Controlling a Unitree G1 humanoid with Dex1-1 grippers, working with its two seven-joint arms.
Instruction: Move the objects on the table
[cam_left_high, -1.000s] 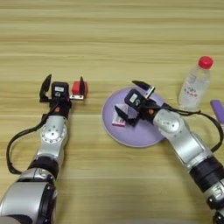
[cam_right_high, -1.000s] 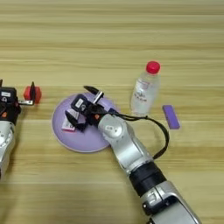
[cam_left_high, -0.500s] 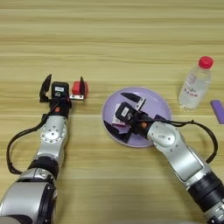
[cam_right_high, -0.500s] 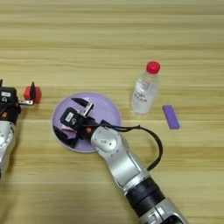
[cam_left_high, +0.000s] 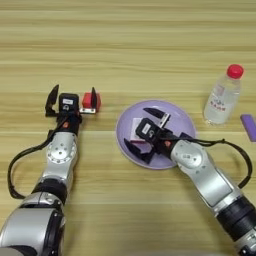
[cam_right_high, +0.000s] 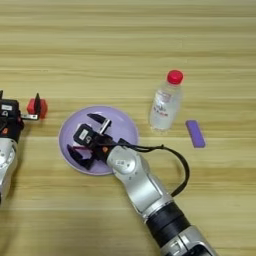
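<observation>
Bright, even light on the table (cam_left_high: 128, 45); shadows faint, edges slightly soft.

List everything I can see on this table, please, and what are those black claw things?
Cube: one, red, left side, just beside the left jaws' right finger.
Plate: one, lilac, centre.
Bottle: one, clear with red cap, upright, right of the plate.
Block: one, purple, flat, right of the bottle.
Table: one, light-brown wood.
Left gripper: black jaws open, beside the cube.
Right gripper: black jaws open, over the plate.
</observation>
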